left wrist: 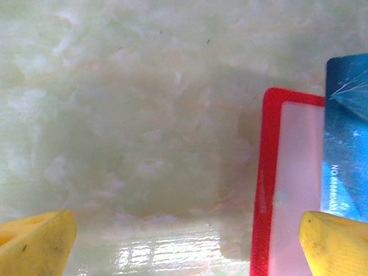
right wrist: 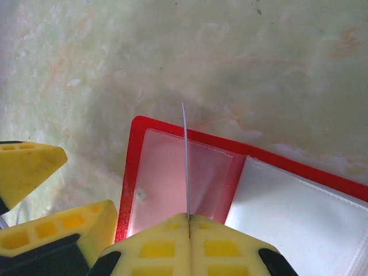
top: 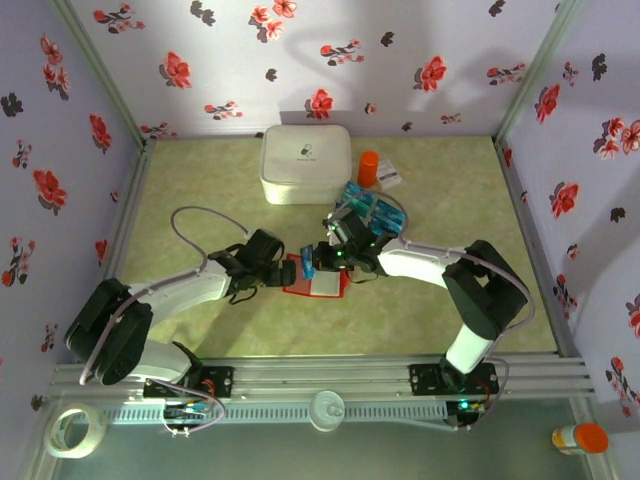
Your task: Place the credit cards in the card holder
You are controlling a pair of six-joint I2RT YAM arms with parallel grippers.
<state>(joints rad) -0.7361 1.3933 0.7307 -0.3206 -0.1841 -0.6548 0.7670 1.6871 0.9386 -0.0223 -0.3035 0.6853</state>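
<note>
Yellow right jaws pinched on teal card (left wrist: 348,132) over red holder (right wrist: 233,178); left jaws wide.

Pale green marbled tabletop (top: 200,180), faintly glossy. Behind and beside it, lilac walls (top: 400,60) with red flowers. Along its front, metal rail (top: 330,372).

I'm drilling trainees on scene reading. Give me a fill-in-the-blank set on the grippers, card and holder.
1. The right gripper is shut on a ____, held edge-on over the holder.
2. The holder lies ____, its pale inside showing.
3. The left gripper, jaws wide, holds ____.
4. The box at the back is coloured ____.

Missing words: card; open; nothing; white.
</note>
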